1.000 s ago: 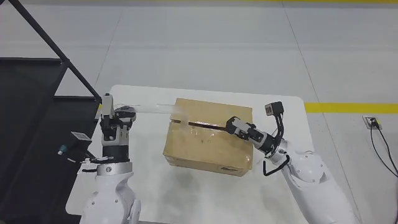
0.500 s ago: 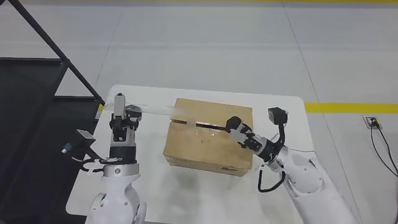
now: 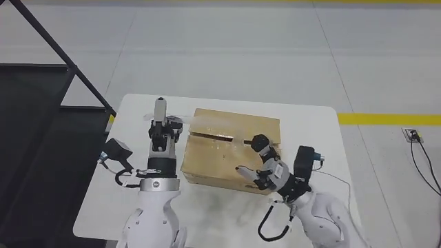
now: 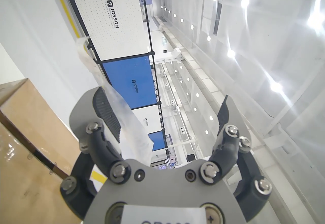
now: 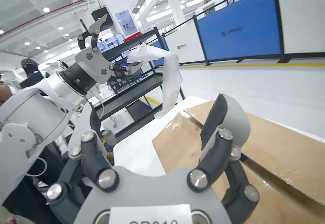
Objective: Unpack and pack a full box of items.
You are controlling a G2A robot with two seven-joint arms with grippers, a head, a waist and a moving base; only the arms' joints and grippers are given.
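A brown cardboard box [image 3: 231, 153] sits at the middle of the white table [image 3: 103, 200], its top flaps closed with a dark seam [image 3: 213, 136] along them. My left gripper [image 3: 164, 114] stands just off the box's left end, pointing upward and open. A crumpled strip of clear tape [image 4: 127, 121] clings to one of its fingers [image 4: 105, 110] and hangs loose, as the tape strip [image 5: 168, 83] shows in the right wrist view. My right gripper [image 3: 251, 157] is open above the box's front right part, nothing between its fingers [image 5: 215, 118].
A black metal rack [image 3: 41, 110] stands off the table's left side. A yellow line [image 3: 389, 118] runs along the floor to the right. Blue and white partition panels [image 5: 241, 32] close off the floor behind.
The left arm has moved right toward the box, and the tape that stretched from the box top now hangs free from it. The right gripper has drawn back toward the box's front.
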